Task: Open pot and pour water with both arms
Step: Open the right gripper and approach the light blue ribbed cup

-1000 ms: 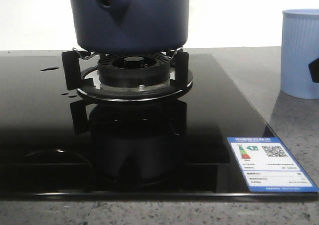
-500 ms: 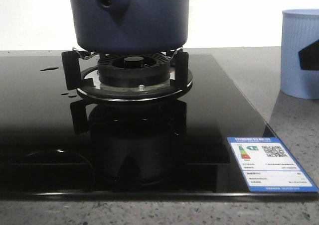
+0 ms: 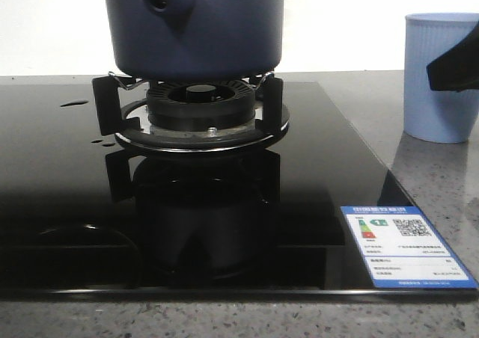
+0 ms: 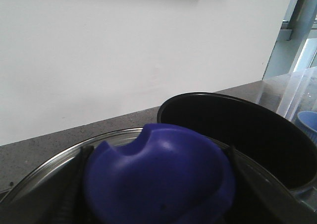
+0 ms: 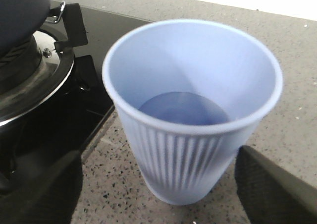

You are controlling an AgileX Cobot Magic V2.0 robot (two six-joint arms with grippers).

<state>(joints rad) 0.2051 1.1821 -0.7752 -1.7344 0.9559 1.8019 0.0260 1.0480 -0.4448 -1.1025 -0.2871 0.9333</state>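
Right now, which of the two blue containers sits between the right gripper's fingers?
The pale blue ribbed cup on the speckled counter, flanked by the right gripper. The dark navy pot stands apart on the burner.

surface: grey speckled countertop (image 3: pixel 441 181) | on it: black glass hob (image 3: pixel 60 173); pale blue ribbed cup (image 3: pixel 438 76)

We see a matt, smooth pot (image 3: pixel 194 31) above a glossy black hob (image 3: pixel 60 181). The ribbed cup (image 5: pixel 193 115) looks plastic on a speckled counter (image 5: pixel 292 60).
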